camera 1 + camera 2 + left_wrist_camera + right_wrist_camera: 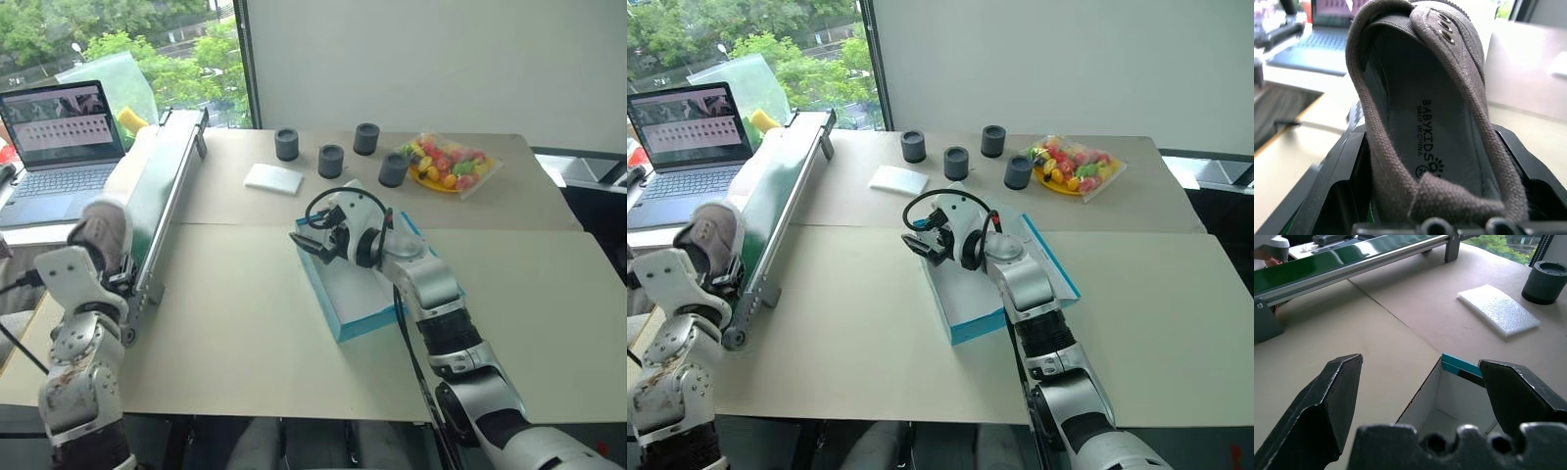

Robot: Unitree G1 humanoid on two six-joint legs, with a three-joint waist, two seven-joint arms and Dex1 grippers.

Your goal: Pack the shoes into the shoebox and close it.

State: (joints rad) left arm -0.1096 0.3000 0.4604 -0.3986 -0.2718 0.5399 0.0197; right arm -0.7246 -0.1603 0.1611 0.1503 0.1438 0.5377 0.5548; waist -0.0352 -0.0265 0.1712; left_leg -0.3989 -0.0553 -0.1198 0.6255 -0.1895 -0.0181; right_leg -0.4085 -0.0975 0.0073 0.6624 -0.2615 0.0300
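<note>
— What's the left gripper (1449,215) doing?
— It's clamping a grey-brown shoe (1425,112) between its fingers, out by the green conveyor (162,186).
— And the right gripper (1420,396)?
— Its jaws are standing wide apart, holding nothing, hovering over the shoebox (338,318), which is lying open on the table (235,333).

left tool (1444,196) raised at the left, its fingers clamped around something, while the right tool (1420,396) reaches forward with fingers spread wide
</note>
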